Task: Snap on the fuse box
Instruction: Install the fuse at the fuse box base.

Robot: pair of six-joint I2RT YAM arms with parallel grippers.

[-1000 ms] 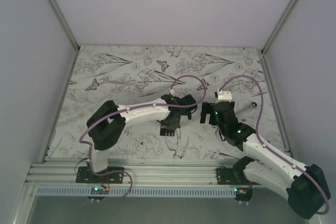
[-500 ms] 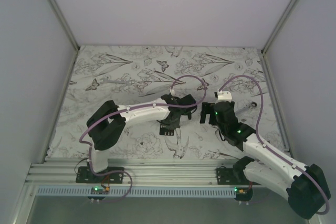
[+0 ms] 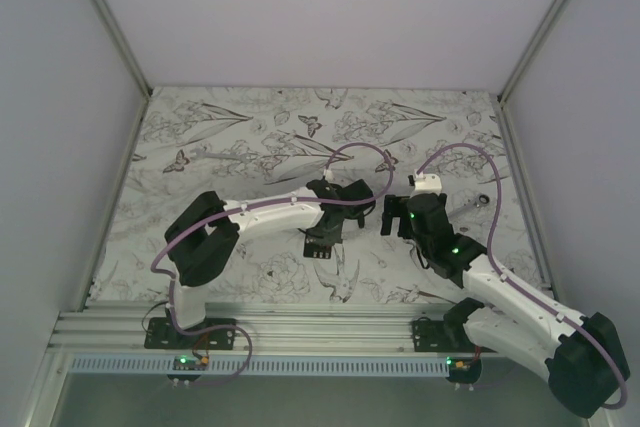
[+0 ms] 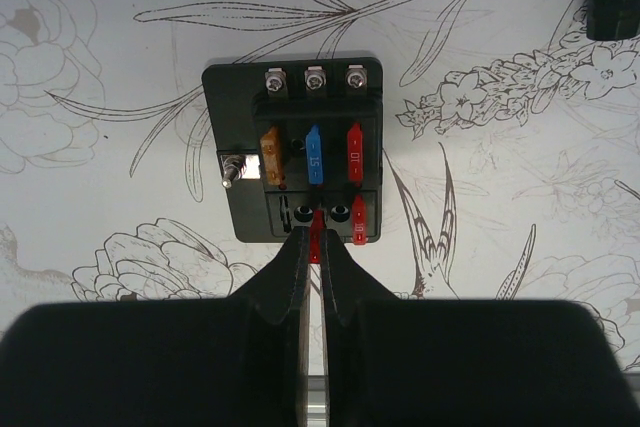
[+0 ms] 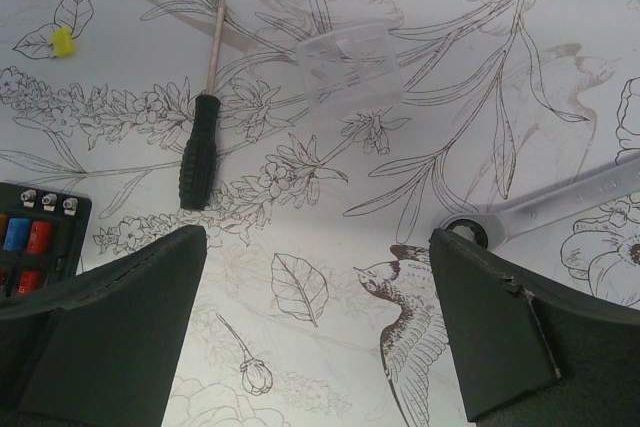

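Left hand [image 4: 316, 245]: my fingers are pressed together, pinching a red fuse [image 4: 316, 225] at the near edge of the fuse box [image 4: 292, 152].
Fuse box: flat on the counter [image 4: 120, 67], midway between its side edges, nearer its near edge.
Right hand [image 5: 318, 239]: my fingers are spread wide, holding nothing.
Clear cover [image 5: 350, 69]: on the counter, near a screwdriver [image 5: 199, 161].
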